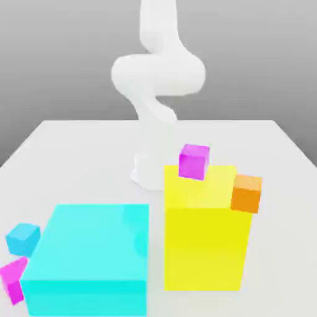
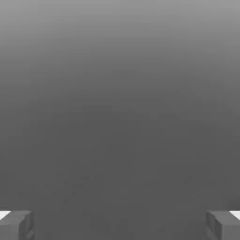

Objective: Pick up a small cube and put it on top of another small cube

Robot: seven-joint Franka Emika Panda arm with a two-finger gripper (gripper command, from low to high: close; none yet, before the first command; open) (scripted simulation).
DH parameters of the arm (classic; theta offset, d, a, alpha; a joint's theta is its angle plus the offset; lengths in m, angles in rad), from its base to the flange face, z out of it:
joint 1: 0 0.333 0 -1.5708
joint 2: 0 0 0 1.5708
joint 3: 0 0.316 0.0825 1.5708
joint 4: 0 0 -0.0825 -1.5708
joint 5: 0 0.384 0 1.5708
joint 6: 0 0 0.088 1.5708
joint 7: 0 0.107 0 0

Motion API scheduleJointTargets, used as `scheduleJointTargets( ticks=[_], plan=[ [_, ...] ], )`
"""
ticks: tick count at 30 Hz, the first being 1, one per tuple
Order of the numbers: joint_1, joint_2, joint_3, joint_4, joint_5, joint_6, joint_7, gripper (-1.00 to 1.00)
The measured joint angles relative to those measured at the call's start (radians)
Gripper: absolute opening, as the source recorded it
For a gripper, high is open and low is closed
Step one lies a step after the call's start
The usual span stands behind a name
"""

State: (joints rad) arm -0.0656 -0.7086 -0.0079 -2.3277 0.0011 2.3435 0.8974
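Observation:
Several small cubes lie about the white table (image 1: 74,148). A magenta cube (image 1: 194,161) rests on the far edge of the tall yellow block (image 1: 207,238). An orange cube (image 1: 246,193) sits at that block's corner on the exterior view's right. A small blue cube (image 1: 23,239) and another magenta cube (image 1: 13,280) lie on the table at the exterior view's left, beside the low cyan block (image 1: 90,257). In the hand view my gripper (image 2: 120,225) is open, its two grey fingertips (image 2: 16,225) far apart with nothing between them, facing plain grey background.
The white arm (image 1: 158,74) rises from its base (image 1: 145,170) behind the yellow block. The cyan and yellow blocks take up the near middle of the table. Bare table lies at the back on both sides.

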Motion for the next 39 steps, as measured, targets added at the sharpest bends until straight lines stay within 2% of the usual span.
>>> scheduleJointTargets(
  ticks=[9, 18, 24, 29, 30, 36, 39],
  plan=[
    [-0.229, 0.332, -0.04, -0.101, 0.001, 0.158, 0.356, 0.0],
    [-0.41, 0.658, -0.142, -0.2, 0.015, 0.314, 0.697, 0.0],
    [-0.505, 0.88, -0.183, -0.256, 0.092, 0.422, 0.856, 0.0],
    [-0.563, 1.061, -0.116, -0.229, 0.179, 0.561, 0.81, 0.0],
    [-0.573, 1.08, -0.106, -0.226, 0.183, 0.575, 0.807, -1.0],
    [-0.578, 1.089, -0.1, -0.224, 0.186, 0.586, 0.805, -1.0],
    [-0.558, 1.021, -0.127, -0.238, 0.153, 0.531, 0.831, -1.0]
  ],
)
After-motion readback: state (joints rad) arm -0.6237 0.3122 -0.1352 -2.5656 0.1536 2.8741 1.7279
